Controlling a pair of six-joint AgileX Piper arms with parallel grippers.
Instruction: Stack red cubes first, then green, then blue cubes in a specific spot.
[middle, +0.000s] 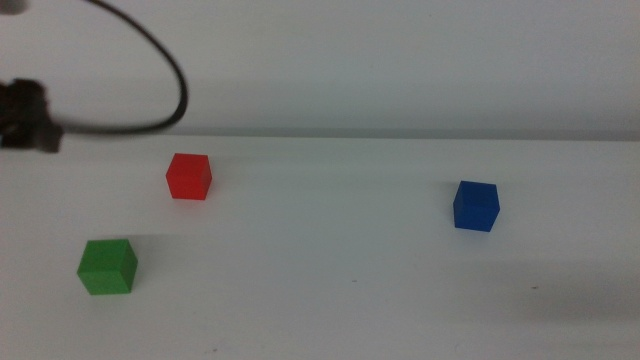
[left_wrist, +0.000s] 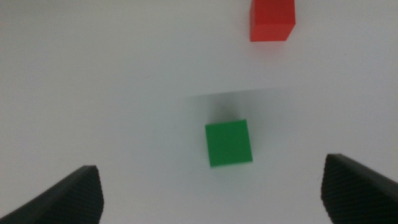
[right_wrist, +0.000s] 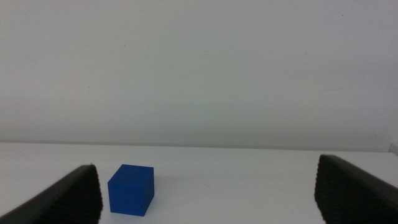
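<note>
Room lay open around all three cubes on the white table (middle: 330, 300). The red cube (middle: 188, 176) sat apart from the green cube (middle: 107, 267); the blue cube (middle: 475, 205) stood far right. The left gripper (left_wrist: 211, 186) hung wide open above green, and the right gripper (right_wrist: 208, 193) was open near blue.

Dark ribbed fingers (left_wrist: 68, 199), black cable (middle: 160, 60)

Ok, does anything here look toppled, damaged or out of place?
Nothing stands out. The red cube, green cube and blue cube sit flat and apart on the white table, none stacked. The left tool is open above the green cube; the right tool is open, raised near the blue cube.
</note>
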